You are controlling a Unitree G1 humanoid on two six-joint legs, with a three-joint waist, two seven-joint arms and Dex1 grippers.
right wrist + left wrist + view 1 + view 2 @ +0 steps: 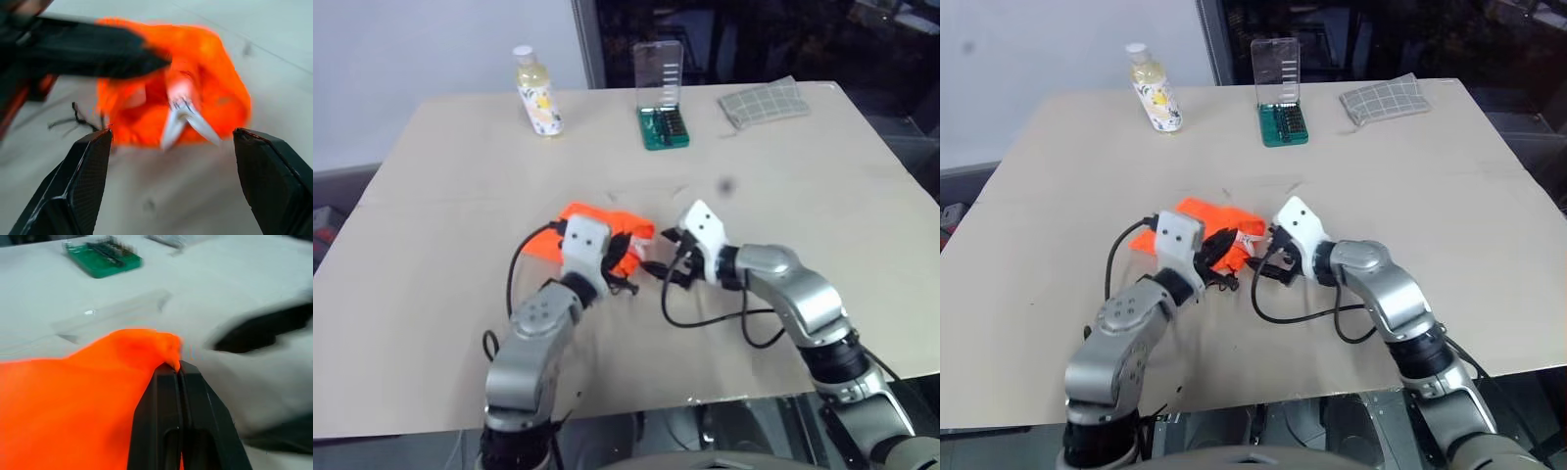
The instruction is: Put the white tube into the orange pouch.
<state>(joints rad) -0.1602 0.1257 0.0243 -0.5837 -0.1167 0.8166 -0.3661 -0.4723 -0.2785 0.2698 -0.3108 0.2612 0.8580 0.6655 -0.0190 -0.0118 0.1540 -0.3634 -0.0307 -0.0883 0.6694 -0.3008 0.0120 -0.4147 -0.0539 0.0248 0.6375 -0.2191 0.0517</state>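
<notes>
Beige table [431,196] under both arms: left gripper [178,369] is pinching the orange pouch [602,230] rim with jaws closed, right gripper [171,147] is standing wide with nothing held, white tube [183,115] is sitting half inside the mouth, so nudging it deeper while keeping the rim lifted looks best.

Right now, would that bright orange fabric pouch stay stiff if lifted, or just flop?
Probably floppy: the bright orange fabric pouch bunches where the left tool pinches its edge. It likely sags, and seems light, since that pinch holds it up. Its mouth gapes unevenly around the white tube.
</notes>
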